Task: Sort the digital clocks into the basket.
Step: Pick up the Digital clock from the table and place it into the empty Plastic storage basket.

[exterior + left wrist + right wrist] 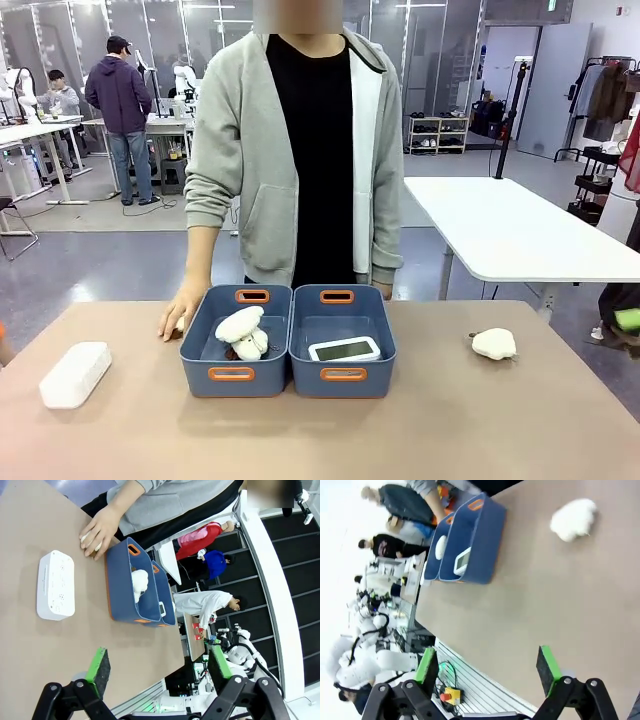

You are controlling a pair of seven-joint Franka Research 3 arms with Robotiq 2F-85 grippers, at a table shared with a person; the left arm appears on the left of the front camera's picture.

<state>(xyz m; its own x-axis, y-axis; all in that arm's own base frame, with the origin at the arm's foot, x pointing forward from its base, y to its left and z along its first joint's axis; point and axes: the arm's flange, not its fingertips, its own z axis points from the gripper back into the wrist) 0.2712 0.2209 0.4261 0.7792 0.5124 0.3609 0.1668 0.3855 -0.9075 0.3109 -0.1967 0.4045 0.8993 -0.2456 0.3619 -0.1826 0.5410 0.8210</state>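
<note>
The left gripper hangs over the left part of the table. Its green pads are spread wide and nothing is between them.

Seen from the front, 2 blue bins stand side by side at the table's middle. The loose clock, 1 of the 2 digital clocks, lies on the bare tabletop at 9 o'clock from them and well apart, with a plain white side up and no screen showing.

The person's hand rests on the table at 10 o'clock from the left bin, just beside its far corner. The fingers cover a small pale thing too hidden to name. Cream plush toys are piled inside the left bin.

The basket stands at 3 o'clock from the left bin, their long walls touching. The binned clock lies flat on its floor toward the 6 o'clock end, screen up.

1 more cream toy, the lone plush toy, sits on the table at 3 o'clock from the basket, well apart from it.

The right gripper hovers over the right part of the table, its fingers spread and holding nothing. In its own view the lone plush toy lies toward 1 o'clock.
</note>
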